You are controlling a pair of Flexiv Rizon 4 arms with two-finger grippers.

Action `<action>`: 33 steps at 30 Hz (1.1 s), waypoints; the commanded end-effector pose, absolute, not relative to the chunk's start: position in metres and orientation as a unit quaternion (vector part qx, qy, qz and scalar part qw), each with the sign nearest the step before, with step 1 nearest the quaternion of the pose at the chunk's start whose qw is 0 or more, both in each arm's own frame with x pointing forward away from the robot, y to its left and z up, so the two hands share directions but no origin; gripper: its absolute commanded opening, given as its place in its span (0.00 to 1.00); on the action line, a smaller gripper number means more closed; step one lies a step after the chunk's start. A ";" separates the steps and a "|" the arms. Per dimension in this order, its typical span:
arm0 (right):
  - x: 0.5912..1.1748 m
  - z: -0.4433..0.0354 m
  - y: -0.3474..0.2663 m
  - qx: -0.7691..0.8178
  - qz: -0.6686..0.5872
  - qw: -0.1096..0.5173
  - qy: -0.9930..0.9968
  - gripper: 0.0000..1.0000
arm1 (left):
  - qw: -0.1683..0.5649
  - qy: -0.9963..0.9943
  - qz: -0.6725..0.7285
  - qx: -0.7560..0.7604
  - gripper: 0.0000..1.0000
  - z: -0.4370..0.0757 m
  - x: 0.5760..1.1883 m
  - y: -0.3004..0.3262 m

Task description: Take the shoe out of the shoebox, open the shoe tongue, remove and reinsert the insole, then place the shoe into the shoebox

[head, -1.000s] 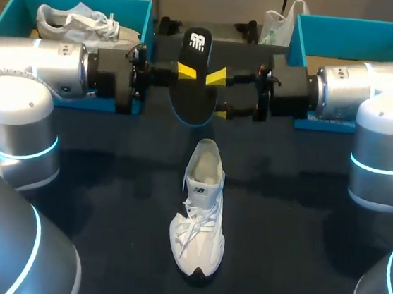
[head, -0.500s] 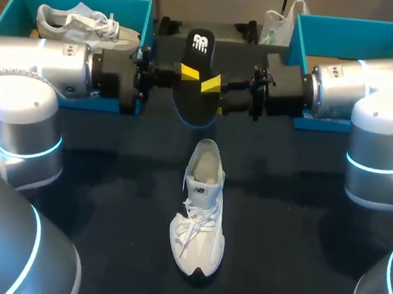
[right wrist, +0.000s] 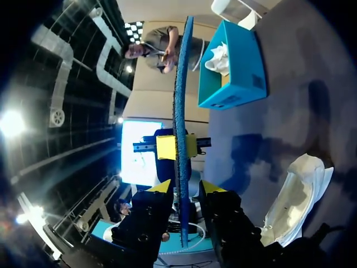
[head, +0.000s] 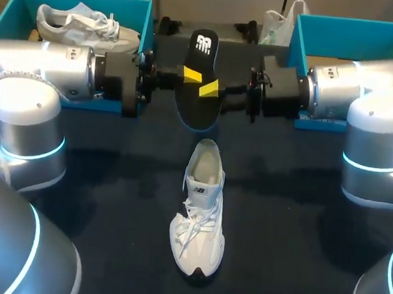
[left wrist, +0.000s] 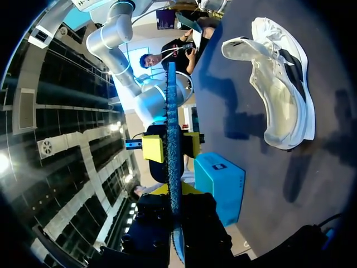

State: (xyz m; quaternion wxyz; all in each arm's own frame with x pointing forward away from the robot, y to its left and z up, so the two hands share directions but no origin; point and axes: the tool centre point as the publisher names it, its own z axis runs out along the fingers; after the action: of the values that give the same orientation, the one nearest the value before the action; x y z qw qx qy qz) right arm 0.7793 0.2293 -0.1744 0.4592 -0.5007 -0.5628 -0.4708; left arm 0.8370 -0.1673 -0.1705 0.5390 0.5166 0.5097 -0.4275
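Note:
A black insole (head: 195, 104) hangs in the air above the far middle of the table, heel end up. My left gripper (head: 189, 74) is shut on it from the left side; in the left wrist view the insole (left wrist: 172, 128) runs edge-on out of that gripper (left wrist: 173, 192). My right gripper (head: 209, 88) comes in from the right. Its yellow fingertips (right wrist: 163, 187) straddle the insole edge (right wrist: 181, 100) with a small gap showing, so it stands open. The white shoe (head: 201, 211) lies on the table below them, toe toward me, tongue pulled up.
A teal shoebox (head: 13, 9) at the back left holds a second pale shoe (head: 86, 24). Another teal shoebox (head: 352, 26) stands at the back right, behind my right arm. Dark tabletop surrounds the white shoe (left wrist: 279, 95).
My right gripper has moved left onto the insole and its fingers have narrowed around it. The left gripper has kept hold, shifting the insole slightly right.

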 end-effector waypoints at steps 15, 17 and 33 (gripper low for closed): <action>0.781 -0.179 0.231 -0.497 -0.468 0.469 -0.560 0.20 | 0.541 0.507 -0.422 0.521 0.00 -0.177 0.840 -0.174; 0.782 -0.178 0.231 -0.496 -0.468 0.469 -0.561 0.21 | 0.541 0.507 -0.422 0.521 0.00 -0.177 0.841 -0.174; 0.784 -0.181 0.230 -0.492 -0.477 0.471 -0.556 0.00 | 0.539 0.509 -0.425 0.520 0.00 -0.180 0.840 -0.176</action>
State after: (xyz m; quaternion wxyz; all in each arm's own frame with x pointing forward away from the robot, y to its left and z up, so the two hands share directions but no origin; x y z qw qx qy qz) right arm 0.7833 0.2280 -0.1792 0.4708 -0.4921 -0.5586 -0.4734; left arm 0.8399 -0.1734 -0.1782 0.5392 0.5196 0.5083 -0.4253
